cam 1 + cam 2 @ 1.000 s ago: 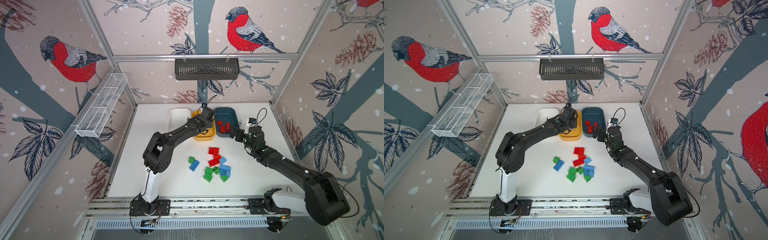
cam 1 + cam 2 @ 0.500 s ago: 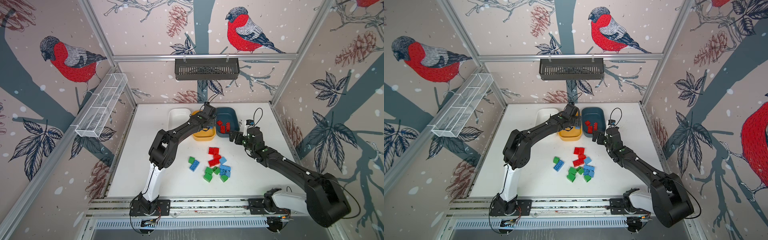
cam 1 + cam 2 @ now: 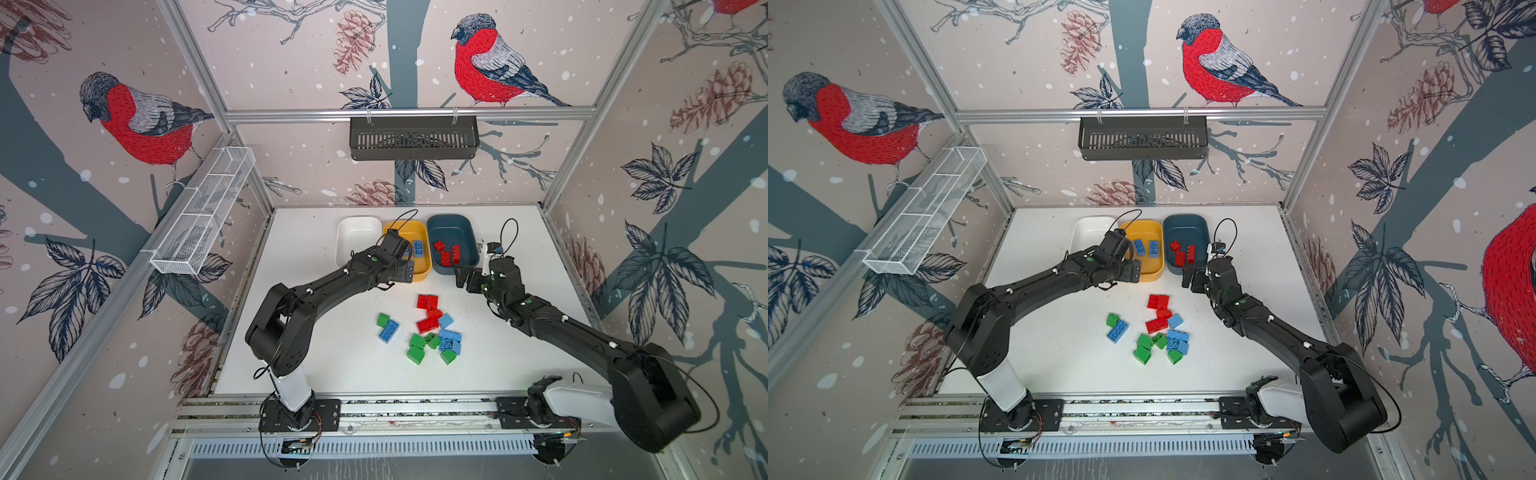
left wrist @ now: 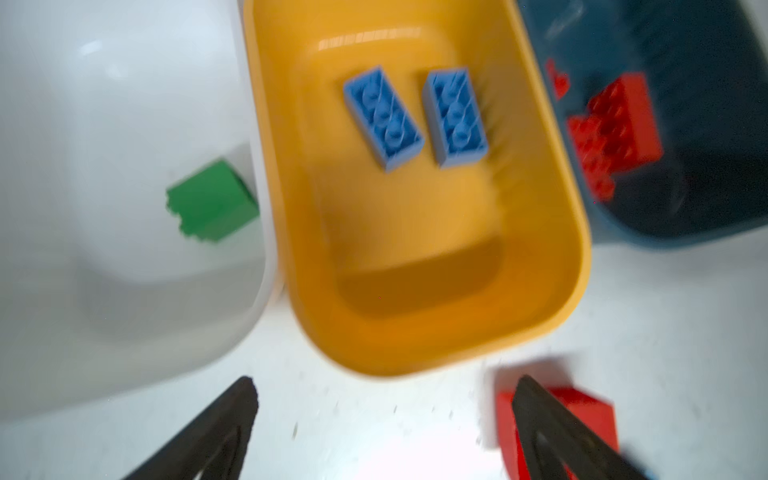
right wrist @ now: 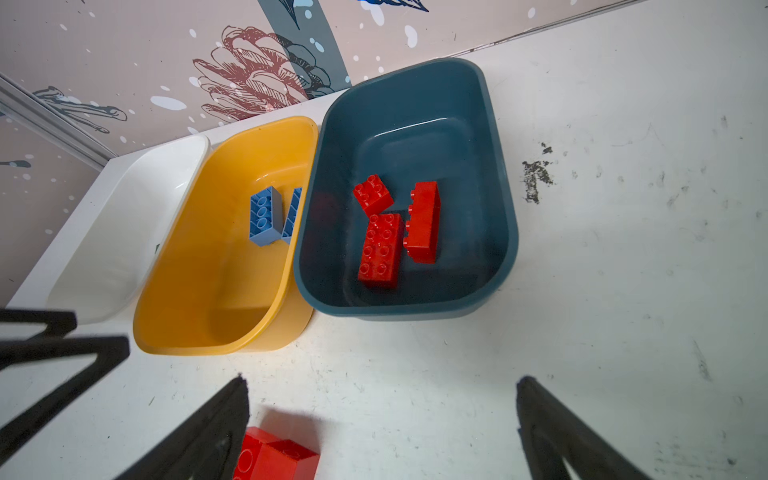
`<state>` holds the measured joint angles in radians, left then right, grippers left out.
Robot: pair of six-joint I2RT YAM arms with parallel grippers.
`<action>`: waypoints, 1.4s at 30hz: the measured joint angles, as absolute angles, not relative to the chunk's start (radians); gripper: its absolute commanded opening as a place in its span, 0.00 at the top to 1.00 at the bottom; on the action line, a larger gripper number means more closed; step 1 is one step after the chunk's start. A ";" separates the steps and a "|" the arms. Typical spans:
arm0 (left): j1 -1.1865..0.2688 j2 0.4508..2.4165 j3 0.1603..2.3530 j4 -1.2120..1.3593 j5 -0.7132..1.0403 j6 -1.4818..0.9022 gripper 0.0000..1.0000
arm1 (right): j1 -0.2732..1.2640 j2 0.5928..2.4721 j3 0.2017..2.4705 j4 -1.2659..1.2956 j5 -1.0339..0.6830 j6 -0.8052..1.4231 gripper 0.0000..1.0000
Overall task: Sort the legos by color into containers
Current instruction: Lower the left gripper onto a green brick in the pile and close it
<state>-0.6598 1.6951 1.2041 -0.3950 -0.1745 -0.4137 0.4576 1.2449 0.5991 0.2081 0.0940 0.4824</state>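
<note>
Gaping, seemingly empty: left tool [image 4: 386, 380] beside yellow tub [image 4: 415, 345].

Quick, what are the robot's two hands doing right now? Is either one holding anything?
Left hand: open, holding nothing.
Right hand: open, holding nothing.

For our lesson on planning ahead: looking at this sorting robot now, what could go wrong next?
1. In the pile, green and blue bricks touch, so a grab may drag a wrong-coloured neighbour.
2. The yellow tub and teal tub sit rim to rim; a brick dropped there could land wrongly.
3. Left gripper and right gripper are close together by the tubs and might collide there.
</note>
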 measured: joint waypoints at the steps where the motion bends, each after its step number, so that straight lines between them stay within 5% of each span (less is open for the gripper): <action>1: -0.660 1.668 1.167 -0.409 -0.153 -0.413 0.04 | 0.460 1.246 0.599 0.211 0.101 0.475 0.01; 12: -0.660 1.538 0.971 -0.487 -0.053 -0.411 0.10 | 0.488 1.306 0.624 0.233 0.139 0.472 0.00; 19: -0.658 1.540 0.902 -0.466 0.003 -0.391 0.32 | 0.496 1.333 0.650 0.233 0.144 0.466 0.01; 27: -0.658 1.573 0.886 -0.441 0.025 -0.384 0.36 | 0.506 1.364 0.672 0.231 0.148 0.464 0.01; 31: -0.658 1.596 0.886 -0.427 0.026 -0.384 0.47 | 0.513 1.372 0.676 0.226 0.152 0.463 0.01; 42: -0.658 1.627 0.876 -0.397 0.021 -0.391 0.51 | 0.522 1.375 0.679 0.217 0.165 0.445 0.01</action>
<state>-0.6582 1.6268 0.8757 -0.3965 0.0208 -0.3912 0.5220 1.3750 0.6788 0.2169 0.1654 0.4454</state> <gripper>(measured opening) 0.503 0.995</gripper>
